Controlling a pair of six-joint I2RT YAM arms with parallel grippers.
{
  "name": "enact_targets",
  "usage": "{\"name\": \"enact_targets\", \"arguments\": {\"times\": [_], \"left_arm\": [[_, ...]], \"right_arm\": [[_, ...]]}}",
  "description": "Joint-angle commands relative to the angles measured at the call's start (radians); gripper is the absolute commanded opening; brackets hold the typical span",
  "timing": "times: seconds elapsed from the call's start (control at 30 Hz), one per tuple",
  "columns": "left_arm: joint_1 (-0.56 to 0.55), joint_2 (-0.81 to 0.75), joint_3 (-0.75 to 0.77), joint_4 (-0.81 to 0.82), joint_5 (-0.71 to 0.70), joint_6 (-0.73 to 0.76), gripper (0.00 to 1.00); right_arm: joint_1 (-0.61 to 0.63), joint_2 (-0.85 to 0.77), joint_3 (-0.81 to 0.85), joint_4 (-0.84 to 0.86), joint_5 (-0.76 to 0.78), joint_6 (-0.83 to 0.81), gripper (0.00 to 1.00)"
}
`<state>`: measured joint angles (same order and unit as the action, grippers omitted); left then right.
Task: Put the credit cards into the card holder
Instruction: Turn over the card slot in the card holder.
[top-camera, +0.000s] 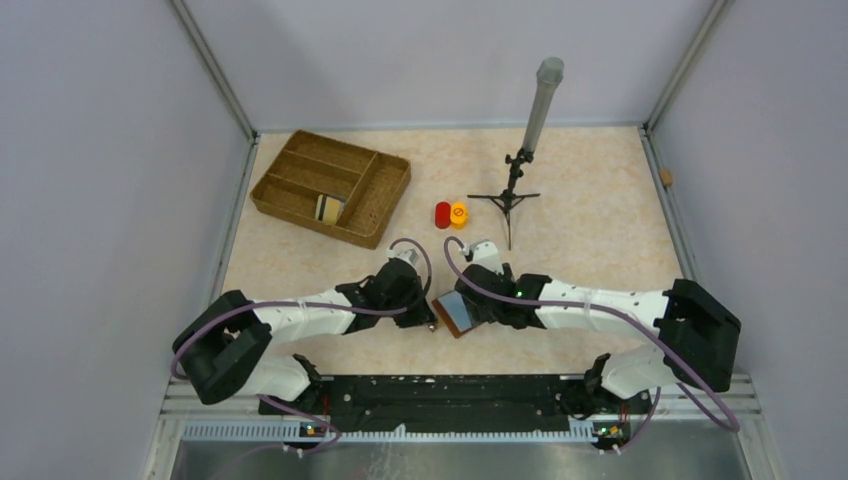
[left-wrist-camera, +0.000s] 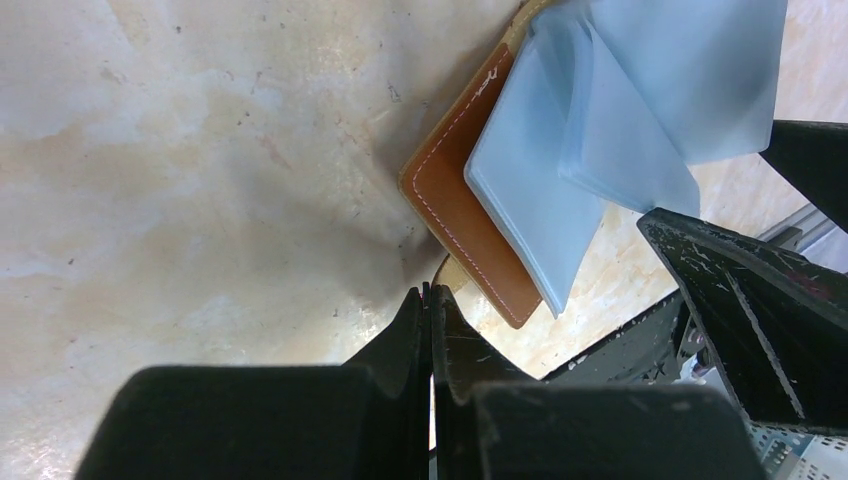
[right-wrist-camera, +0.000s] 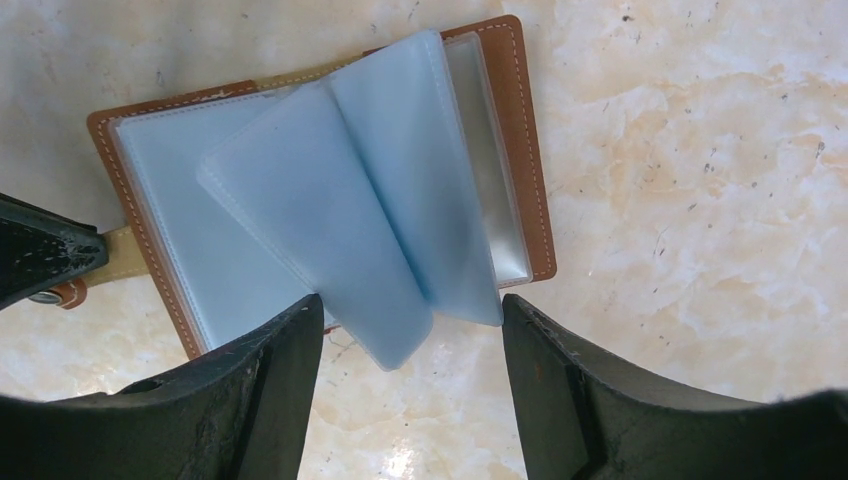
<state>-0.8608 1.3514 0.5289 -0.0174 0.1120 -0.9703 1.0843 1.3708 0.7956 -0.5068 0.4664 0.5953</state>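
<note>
From above, my two arms meet low in the middle of the frame. My left claw (top-camera: 428, 316) and my right claw (top-camera: 486, 308) crowd either side of the card holder (top-camera: 458, 312), which lies open on the table (top-camera: 600, 230). In the upper left sits a wicker tray (top-camera: 300, 160) with something pale in one compartment. It is too small for me to call it one of the credit cards. The red and orange caps (top-camera: 451, 214) and a small stand (top-camera: 510, 198) are well apart from my work.

Through my left wrist, my left claw (left-wrist-camera: 430, 296) is pressed narrow, with no gap between the fingers. A bit of tan shows at the tips, just beside the brown cover of the card holder (left-wrist-camera: 450, 205). The plastic sleeves (left-wrist-camera: 540, 190) fan out at the upper right.

Through my right wrist, my right claw (right-wrist-camera: 412, 305) is spread wide and holds the plastic sleeves, its fingers flanking their lower edge. At the left edge, my left fingertip (right-wrist-camera: 40, 250) sits on the tan strap (right-wrist-camera: 115, 255). I judge it is pinning the holder flat.

As for progress, the holder is open and steadied. I see no card in either claw, so the loading seems not yet begun. A grey sheen in the right-hand pocket may be a card, but I cannot tell.
</note>
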Motion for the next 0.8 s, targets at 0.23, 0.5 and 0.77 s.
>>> {"name": "enact_targets", "arguments": {"times": [0.23, 0.5, 0.77], "left_arm": [[0.014, 0.016, 0.008, -0.012, -0.017, 0.016, 0.00], [0.018, 0.019, 0.011, -0.014, -0.015, 0.018, 0.00], [0.019, 0.020, 0.010, -0.012, -0.015, 0.019, 0.00]], "right_arm": [[0.010, -0.005, 0.053, -0.001, 0.012, 0.010, 0.65], [0.012, -0.010, 0.068, -0.020, 0.020, 0.010, 0.67], [0.027, 0.008, 0.070, -0.001, 0.015, 0.001, 0.68]]}}
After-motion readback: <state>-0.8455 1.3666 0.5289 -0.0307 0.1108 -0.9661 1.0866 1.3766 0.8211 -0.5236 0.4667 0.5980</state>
